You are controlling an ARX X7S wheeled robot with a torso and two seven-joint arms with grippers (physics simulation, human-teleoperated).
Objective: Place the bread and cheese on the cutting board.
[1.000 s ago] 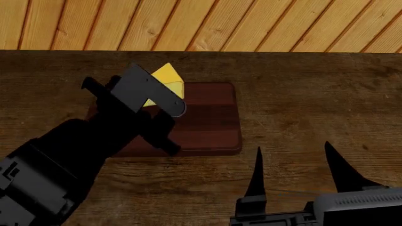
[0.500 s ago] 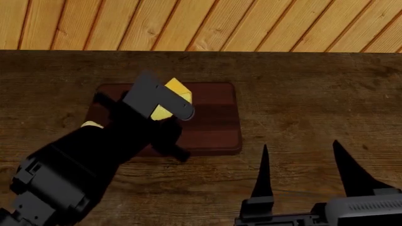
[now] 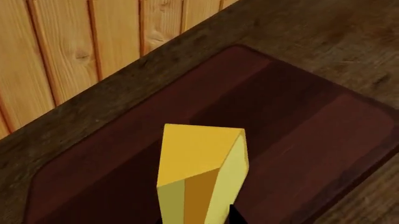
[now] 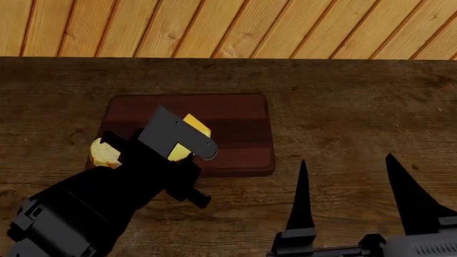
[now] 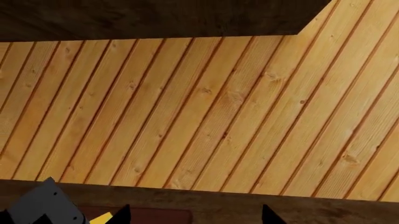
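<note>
The cutting board lies in the middle of the countertop, dark reddish-brown and striped. My left gripper is shut on the cheese, a yellow wedge held over the board's near-left part. The left wrist view shows the cheese sticking out over the cutting board, with the jaws almost out of frame. The bread is at the board's left edge, partly hidden by my left arm. I cannot tell whether it rests on the board. My right gripper is open and empty, nearer than the board's right corner.
The brown wooden countertop stretches all around the board. A wall of pale wooden planks rises behind it and fills most of the right wrist view.
My left gripper has carried the cheese from the board's far edge towards its near side. That uncovered the bread at the board's left edge. The right gripper drifted slightly right.
</note>
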